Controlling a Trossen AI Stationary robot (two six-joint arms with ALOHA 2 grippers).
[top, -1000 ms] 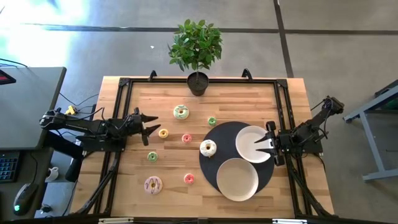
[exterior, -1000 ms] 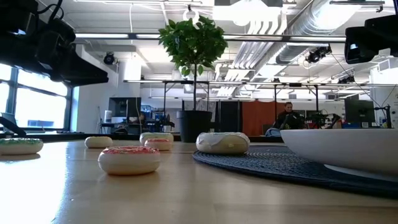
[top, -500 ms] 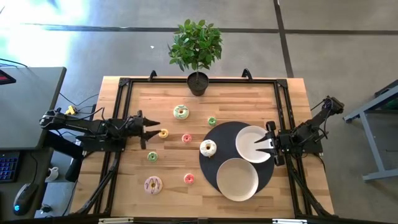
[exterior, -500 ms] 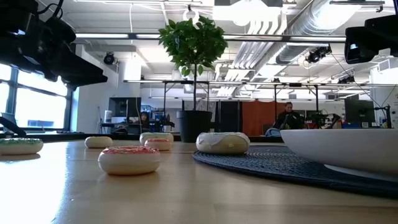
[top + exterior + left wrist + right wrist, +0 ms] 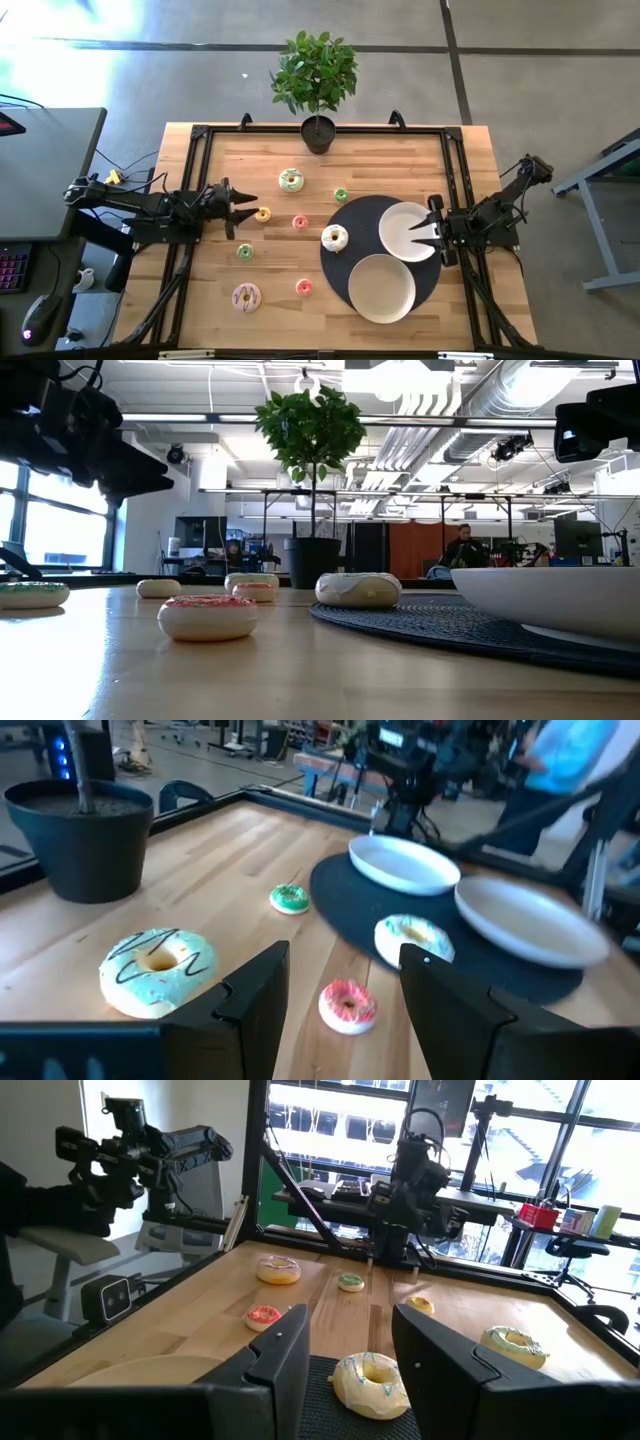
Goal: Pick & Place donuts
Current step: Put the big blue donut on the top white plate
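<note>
Several toy donuts lie flat on the wooden table (image 5: 210, 300). A large white-and-green one (image 5: 291, 180), a small green one (image 5: 341, 195), a yellow one (image 5: 263, 214), a pink one (image 5: 300, 222), a green one (image 5: 245, 252), a pink one (image 5: 304, 288) and a large pink one (image 5: 246, 297) lie on the wood. A white one (image 5: 334, 237) lies on the dark round mat (image 5: 345, 268). My left gripper (image 5: 245, 210) is open and empty, just left of the yellow donut. My right gripper (image 5: 415, 232) is open and empty above the far white plate (image 5: 400, 222).
A second white plate (image 5: 381, 288) sits on the mat's near part. A potted plant (image 5: 316, 85) stands at the table's far edge. Black frame rails (image 5: 190, 170) run along the left, right and far sides. A person (image 5: 462, 550) sits far off in the room.
My left gripper has gone a little toward the table's near edge, closer to the yellow donut. The donuts and plates have stayed where they were.
</note>
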